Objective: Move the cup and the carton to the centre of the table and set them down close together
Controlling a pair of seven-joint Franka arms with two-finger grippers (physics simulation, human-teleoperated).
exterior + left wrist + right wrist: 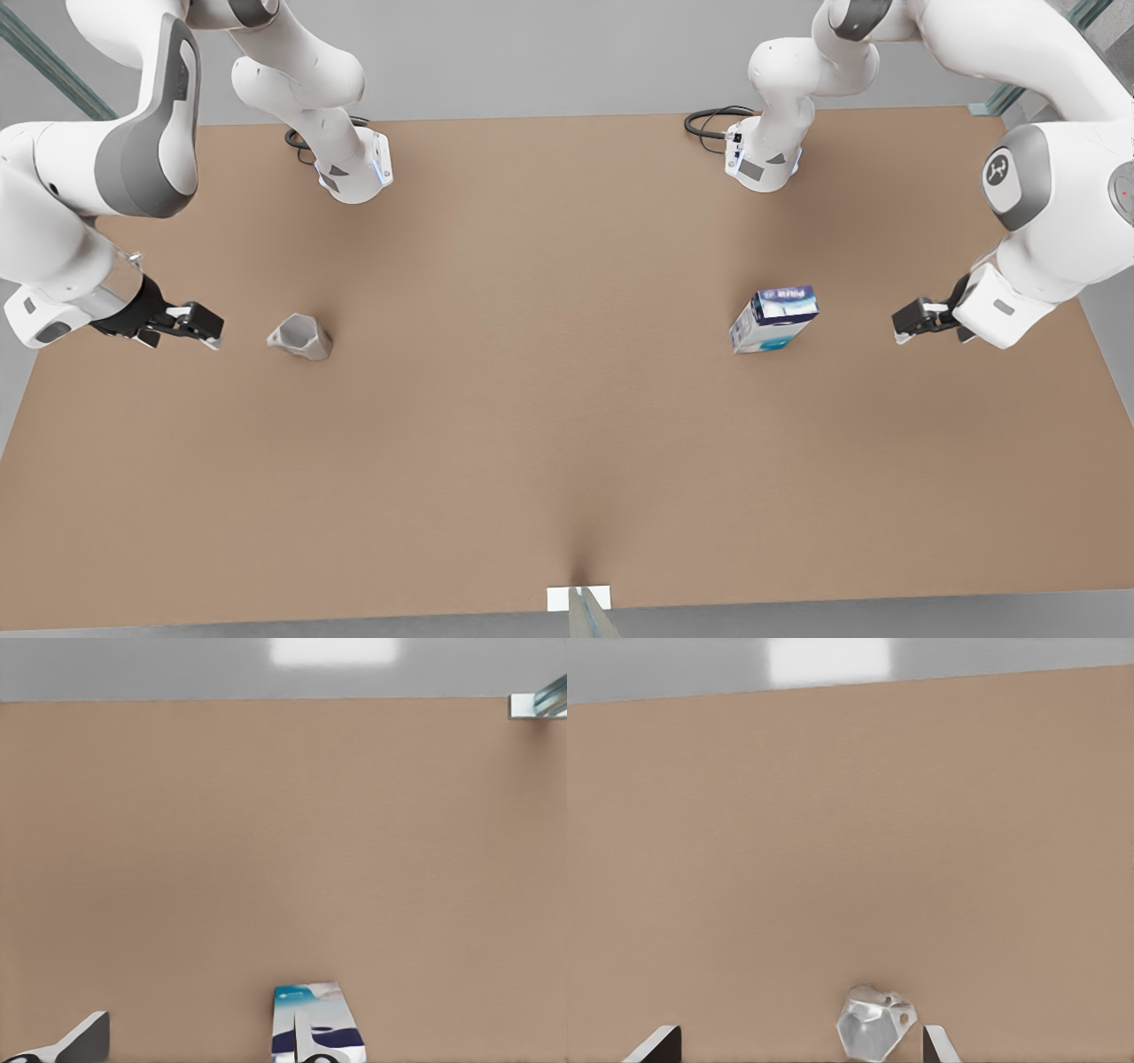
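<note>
The right gripper [205, 331] hovered high at the front view's left, its fingers spread wide and holding nothing, and the cup [300, 338] lay just beyond its tips, on the side toward the table's middle. In the right wrist view the cup [873, 1033] sat between the two fingertips [656, 1043], nearer one than the other and apparently ahead of them, touching neither, its open mouth tipped so that its inside showed. That gap was what the coming move turned on: the gripper seemingly had only to travel straight ahead along its own pointing line to bring the cup between its fingers.

At the front view's right the left gripper [910, 319] faced inward in the same way, open and empty, with the carton [772, 320] standing upright a little farther off than the cup was from its gripper. The left wrist view showed the carton [315, 1020] ahead, one fingertip [85, 1038] well to its side, nothing yet gripped.

Cup and carton stood well apart on the light brown table [549, 425], each roughly midway between its own end and the centre, which lay between them. Each arm was plainly the nearer one for its own object, and neither object had been lifted. The task was judged to be at its approach stage, both grasps yet to be made.
</note>
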